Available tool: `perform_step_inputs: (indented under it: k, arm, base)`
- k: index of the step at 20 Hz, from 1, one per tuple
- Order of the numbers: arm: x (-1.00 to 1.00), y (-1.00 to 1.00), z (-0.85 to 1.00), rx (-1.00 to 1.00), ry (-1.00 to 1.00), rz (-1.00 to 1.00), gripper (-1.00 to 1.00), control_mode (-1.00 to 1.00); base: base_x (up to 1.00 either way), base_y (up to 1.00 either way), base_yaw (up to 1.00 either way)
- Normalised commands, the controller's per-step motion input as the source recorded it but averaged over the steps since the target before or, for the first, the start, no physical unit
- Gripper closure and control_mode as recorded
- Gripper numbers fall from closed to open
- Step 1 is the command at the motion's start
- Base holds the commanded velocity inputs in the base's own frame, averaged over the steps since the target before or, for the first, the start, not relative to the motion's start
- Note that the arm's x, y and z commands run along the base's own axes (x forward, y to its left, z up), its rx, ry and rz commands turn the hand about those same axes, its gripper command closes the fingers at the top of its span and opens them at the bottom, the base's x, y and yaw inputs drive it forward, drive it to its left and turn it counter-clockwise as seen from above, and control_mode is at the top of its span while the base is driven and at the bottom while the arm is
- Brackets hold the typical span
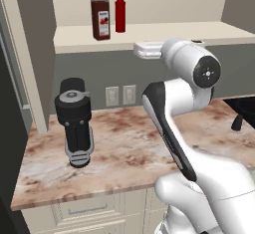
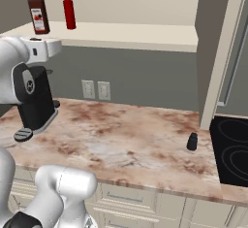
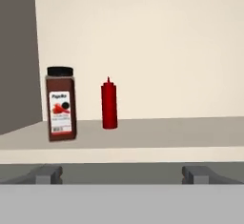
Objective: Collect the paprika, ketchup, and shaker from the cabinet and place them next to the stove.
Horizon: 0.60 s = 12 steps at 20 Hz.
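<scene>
**Two bottles left on the shelf, shaker already beside the stove**

The landmark here is the cabinet (image 1: 149, 34) shelf. At its left end stands the paprika (image 3: 61, 105), upright and close to the front edge. Just to the right of it, a little deeper on the board and not touching it, stands the ketchup (image 3: 109, 105), also upright. The gripper (image 3: 122, 174) hangs in front of the shelf edge, slightly below the board, with its fingers spread wide and nothing between them.

Far right of the shelf and down on the counter (image 2: 126, 139), the shaker (image 2: 192, 141) stands just beside the stove (image 2: 232, 154).

The next step is probably the paprika. To do it well, I think the hand must rise above the board, shift left until the jar is centred between the fingers, then go forward straight and close on the flat sides below the cap, without pushing the ketchup.
</scene>
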Motion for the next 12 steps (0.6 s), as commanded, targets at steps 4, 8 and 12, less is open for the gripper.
perform_step_inputs:
  k: [4,8,12]
  arm:
    - [-0.04,0.00,0.31,0.04,-0.09,0.00,-1.00,-1.00]
    - [-0.01,0.20,0.18,0.02,-0.03,0.02,-1.00,-1.00]
    - [0.00,0.41,0.01,0.00,0.01,0.09,-1.00,-1.00]
  base:
    - [0.00,0.00,0.00]
    - [0.00,0.00,0.00]
    - [0.00,0.00,0.00]
